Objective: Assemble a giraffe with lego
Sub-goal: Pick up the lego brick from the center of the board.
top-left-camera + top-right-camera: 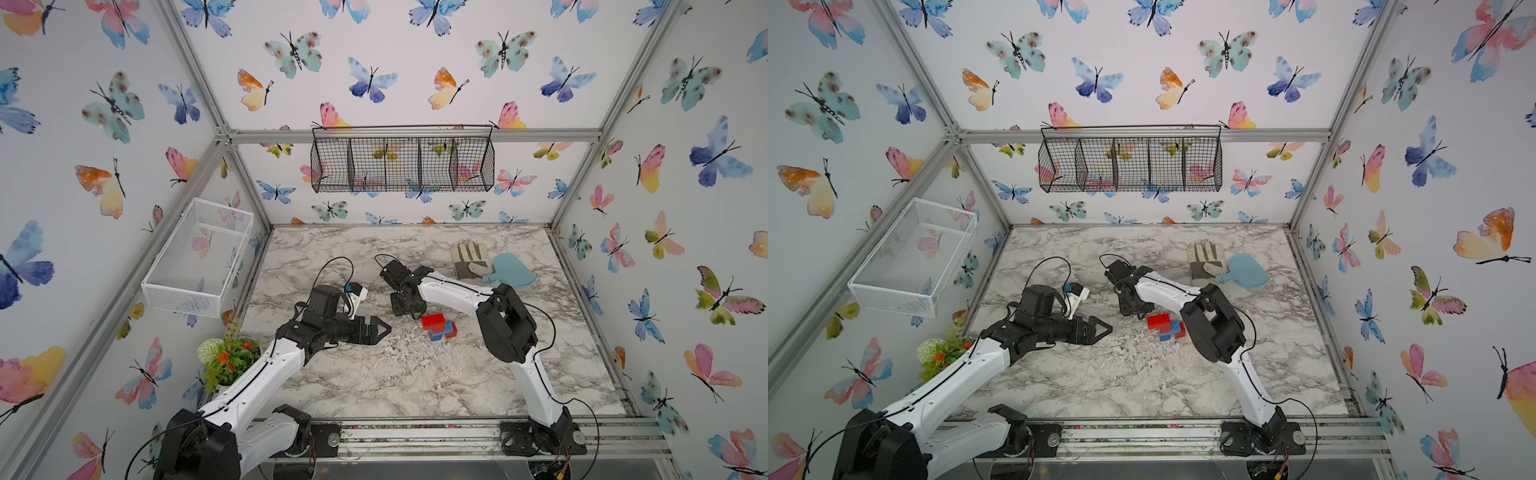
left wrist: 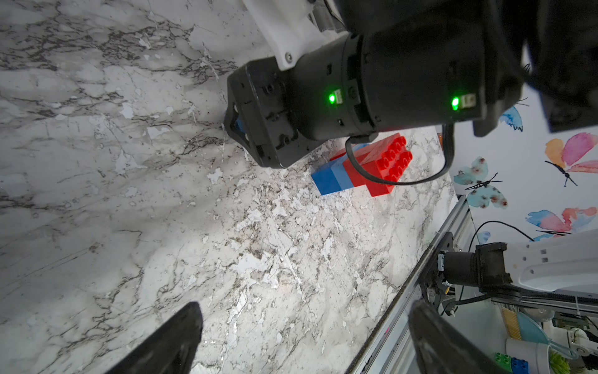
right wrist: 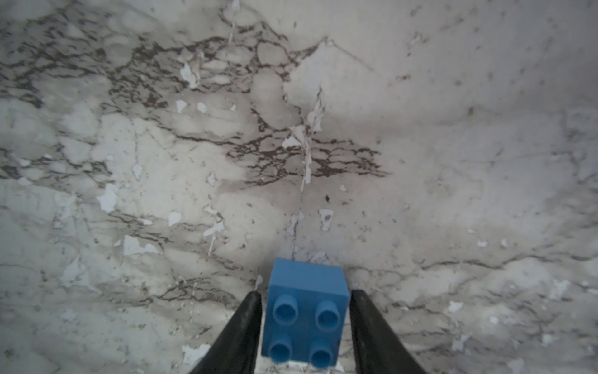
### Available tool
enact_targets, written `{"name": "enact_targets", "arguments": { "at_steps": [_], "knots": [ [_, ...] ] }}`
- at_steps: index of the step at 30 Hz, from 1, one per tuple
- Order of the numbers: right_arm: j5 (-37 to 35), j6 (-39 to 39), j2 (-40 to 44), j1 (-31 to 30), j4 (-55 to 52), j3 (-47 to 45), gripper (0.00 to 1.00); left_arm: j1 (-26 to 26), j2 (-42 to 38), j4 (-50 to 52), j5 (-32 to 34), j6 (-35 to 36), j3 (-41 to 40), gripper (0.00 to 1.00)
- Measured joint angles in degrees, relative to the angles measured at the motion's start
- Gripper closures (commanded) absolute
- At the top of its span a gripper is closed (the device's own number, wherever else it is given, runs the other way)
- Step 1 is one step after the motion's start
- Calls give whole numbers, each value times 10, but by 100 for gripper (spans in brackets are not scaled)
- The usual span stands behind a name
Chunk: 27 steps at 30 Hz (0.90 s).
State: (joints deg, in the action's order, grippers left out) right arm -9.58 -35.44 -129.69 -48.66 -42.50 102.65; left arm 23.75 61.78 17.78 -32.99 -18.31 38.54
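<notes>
The giraffe (image 1: 437, 326) (image 1: 1165, 326) is a low cluster of joined lego right of the table's centre. It has a long red brick (image 2: 385, 162) on top, blue bricks (image 2: 330, 179) below and a small red one beside them. My right gripper (image 1: 402, 308) (image 1: 1133, 309) (image 3: 305, 293) points down just left of the cluster, straddling a small blue brick (image 3: 305, 311) that stands on the table. One finger is at the brick's side and a sliver of table shows by the other. In both top views this brick is hidden. My left gripper (image 1: 382, 330) (image 1: 1104, 330) (image 2: 305, 309) hovers open and empty, further left.
A work glove (image 1: 469, 259) and a pale blue paddle (image 1: 513, 270) lie at the back right. A potted plant (image 1: 226, 357) stands at the left edge. A white wire basket (image 1: 199, 257) hangs on the left wall and a black one (image 1: 403, 160) on the back wall.
</notes>
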Motion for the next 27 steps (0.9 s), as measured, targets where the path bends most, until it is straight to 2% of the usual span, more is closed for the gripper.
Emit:
{"name": "enact_targets", "arguments": {
  "at_steps": [18, 27],
  "knots": [
    [0, 6, 0, 2, 0, 9, 55, 0, 0, 0, 0, 0, 0, 2],
    [-3, 6, 0, 4, 0, 12, 60, 0, 0, 0, 0, 0, 0, 2]
  ]
}}
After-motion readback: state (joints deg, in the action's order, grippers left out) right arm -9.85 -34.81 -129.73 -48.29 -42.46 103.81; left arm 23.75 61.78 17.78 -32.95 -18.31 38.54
